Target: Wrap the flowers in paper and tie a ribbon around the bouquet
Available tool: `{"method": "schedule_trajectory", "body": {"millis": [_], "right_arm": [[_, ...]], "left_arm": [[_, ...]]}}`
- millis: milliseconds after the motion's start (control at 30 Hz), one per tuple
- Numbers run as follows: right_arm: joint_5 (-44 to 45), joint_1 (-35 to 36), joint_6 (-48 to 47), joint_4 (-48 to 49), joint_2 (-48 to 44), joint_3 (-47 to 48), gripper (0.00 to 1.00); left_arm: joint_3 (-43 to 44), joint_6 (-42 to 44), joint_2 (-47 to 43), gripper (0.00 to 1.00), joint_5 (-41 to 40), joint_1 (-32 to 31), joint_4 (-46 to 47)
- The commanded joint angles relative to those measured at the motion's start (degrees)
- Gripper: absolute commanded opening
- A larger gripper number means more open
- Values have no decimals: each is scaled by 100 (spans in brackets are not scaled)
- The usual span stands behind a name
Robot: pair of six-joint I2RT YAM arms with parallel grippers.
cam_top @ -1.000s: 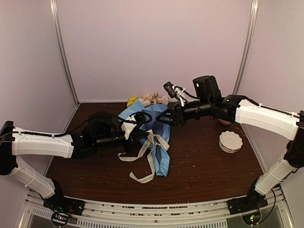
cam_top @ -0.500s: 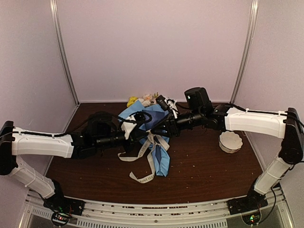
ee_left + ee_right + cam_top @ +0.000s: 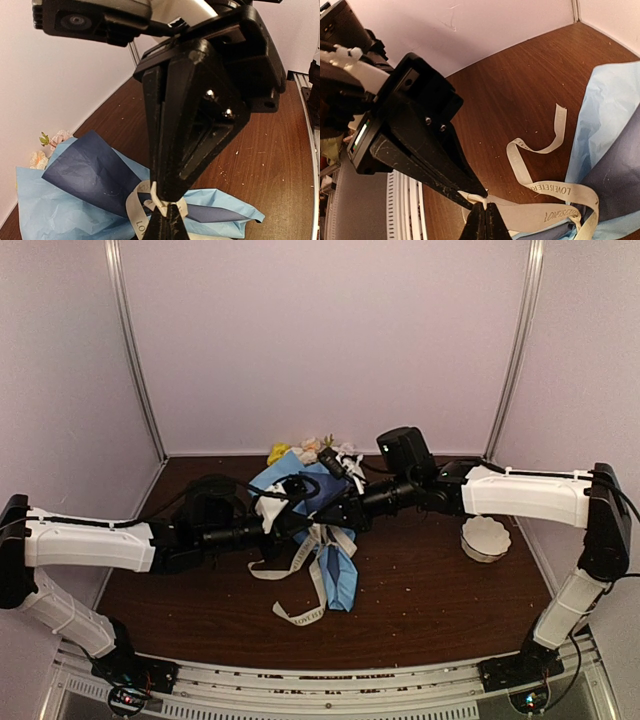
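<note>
The bouquet (image 3: 322, 540) lies mid-table, a cone of light and dark blue paper (image 3: 80, 190) with the flowers (image 3: 312, 448) showing at its far, wide end. The cream ribbon (image 3: 300, 562) with dark lettering loops around the cone's middle, and its tails trail onto the wood. My left gripper (image 3: 306, 523) is shut on a bit of ribbon (image 3: 137, 212) above the cone. My right gripper (image 3: 334, 524) meets it tip to tip and is shut on the same bit of ribbon (image 3: 545, 189). In the wrist views, each gripper (image 3: 168, 222) (image 3: 485, 220) sees the other's black fingers (image 3: 185, 150) (image 3: 430, 160) right against its own.
A white scalloped bowl (image 3: 485, 538) stands on the table at the right, under the right forearm. The brown table (image 3: 440, 600) is ringed by pale walls at the back and sides. A loose ribbon tail (image 3: 300, 616) lies in front of the cone.
My right arm has swung left and down from above the bouquet's wide end to the left gripper's tips. Its jaws have shut on the ribbon there. The left arm has stayed still.
</note>
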Motion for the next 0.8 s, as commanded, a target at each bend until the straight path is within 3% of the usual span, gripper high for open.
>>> {"method": "schedule_trajectory", "body": {"millis": [0, 33, 133, 200, 467, 633, 767], "right_arm": [[30, 28, -69, -69, -77, 128, 0], [97, 22, -66, -83, -102, 119, 0], [295, -7, -58, -101, -170, 83, 0], [308, -18, -48, -101, -179, 85, 0], [427, -18, -6, -157, -87, 165, 0], [467, -21, -25, -220, -70, 227, 0], [450, -19, -60, -295, -81, 264, 0]], "left_arm": [[143, -30, -61, 0, 79, 23, 125], [168, -77, -64, 0, 68, 27, 60], [236, -422, -144, 51, -198, 89, -285], [166, -688, -276, 68, -561, 148, -508], [-303, -2569, 70, 80, -1621, 1244, -1903], [-67, -2631, 981, 81, -1535, 1292, -2521], [-131, -2705, 1300, 74, -1622, 1293, -2430]]}}
